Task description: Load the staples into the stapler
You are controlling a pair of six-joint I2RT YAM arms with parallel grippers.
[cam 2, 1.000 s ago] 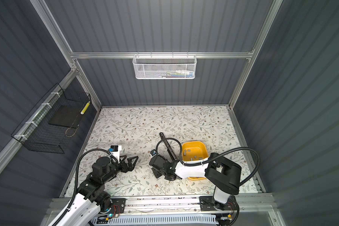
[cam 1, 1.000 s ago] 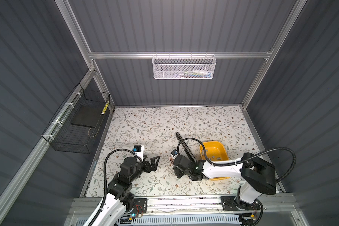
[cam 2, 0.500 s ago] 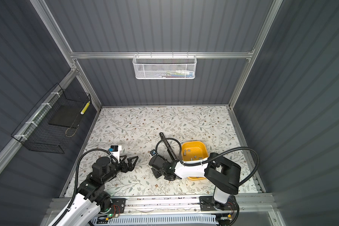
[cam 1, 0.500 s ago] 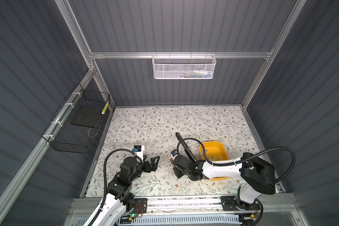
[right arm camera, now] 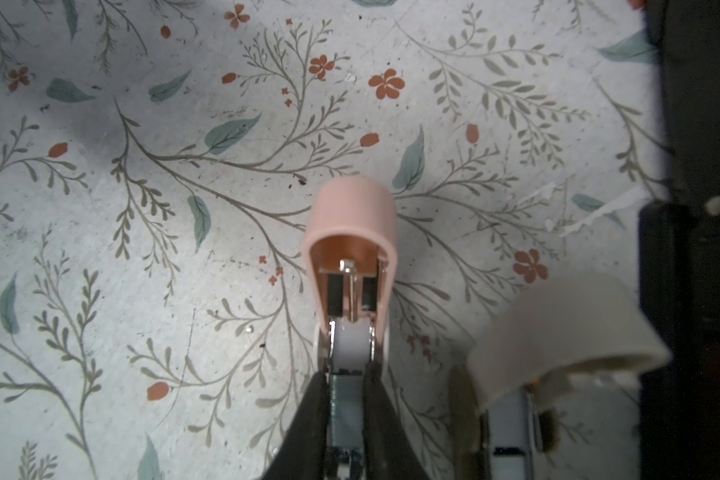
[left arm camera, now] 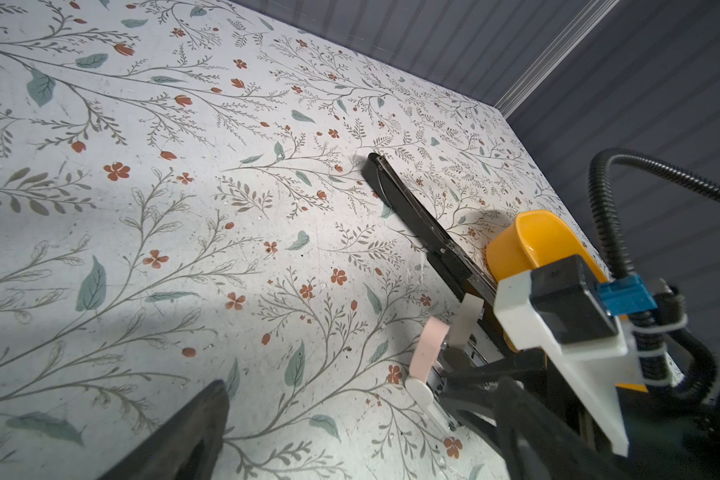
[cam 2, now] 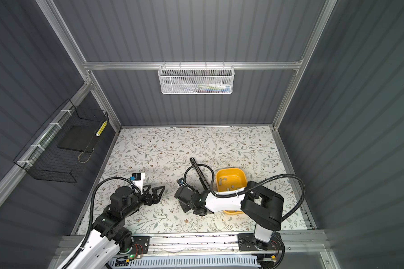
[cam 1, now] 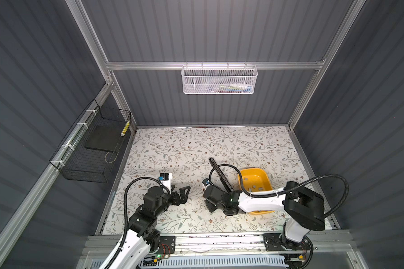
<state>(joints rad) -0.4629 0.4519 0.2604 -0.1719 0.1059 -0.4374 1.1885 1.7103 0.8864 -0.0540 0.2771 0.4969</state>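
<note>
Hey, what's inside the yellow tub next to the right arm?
Several small grey staple strips lie loose on the floor of the yellow tub. The right arm covers the tub's near part, so anything there cannot be seen.

Both top views look down from high on the whole table (cam 1: 173, 144); wrist cameras hover close.

Dark grey ribbed walls (cam 1: 219, 35) enclose a floral-patterned counter (cam 1: 196, 144), framed by aluminium rails (cam 1: 149, 66). A white mesh basket (cam 1: 205, 83) hangs from the rear rail. A black wire basket (cam 1: 84, 173) hangs on the left-hand wall.
</note>
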